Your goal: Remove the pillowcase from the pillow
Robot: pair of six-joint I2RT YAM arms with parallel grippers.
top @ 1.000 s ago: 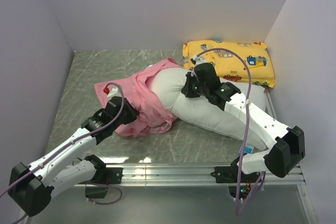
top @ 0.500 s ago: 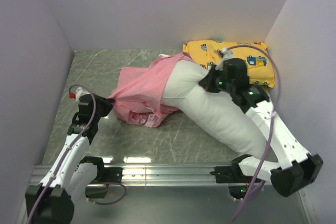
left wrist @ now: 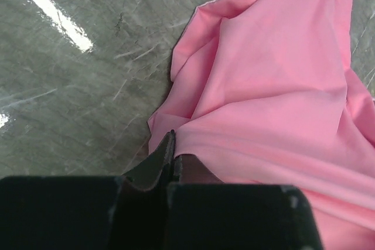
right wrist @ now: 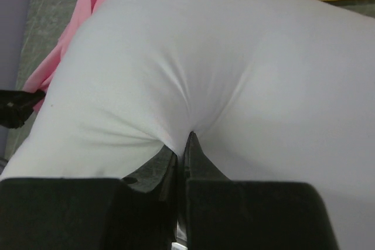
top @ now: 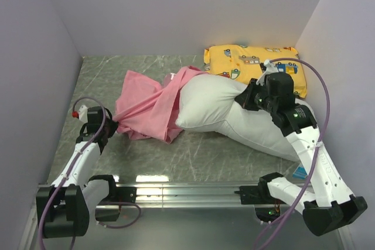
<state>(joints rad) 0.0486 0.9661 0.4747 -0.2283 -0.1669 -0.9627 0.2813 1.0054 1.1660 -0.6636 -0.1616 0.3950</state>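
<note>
The pink pillowcase [top: 146, 106] is stretched out left of the white pillow [top: 217, 106], its right end still against the pillow's left end. My left gripper [top: 113, 125] is shut on the pillowcase's left corner; in the left wrist view [left wrist: 173, 150] the matte pink cloth [left wrist: 275, 86] runs from the closed jaws. My right gripper [top: 245, 99] is shut on a pinch of the pillow's white fabric [right wrist: 193, 62], the jaws closed [right wrist: 186, 144]. The pillow lies diagonally toward the near right, a blue tag [top: 300, 172] at that end.
A yellow vehicle-print pillow [top: 255, 65] lies at the back right, just behind my right gripper. Grey walls close in the left, back and right. A metal rail [top: 187, 194] runs along the near edge.
My left gripper has pulled the pillowcase left, sliding it almost off the pillow. My right gripper has drawn the pillow right, toward the yellow pillow.
</note>
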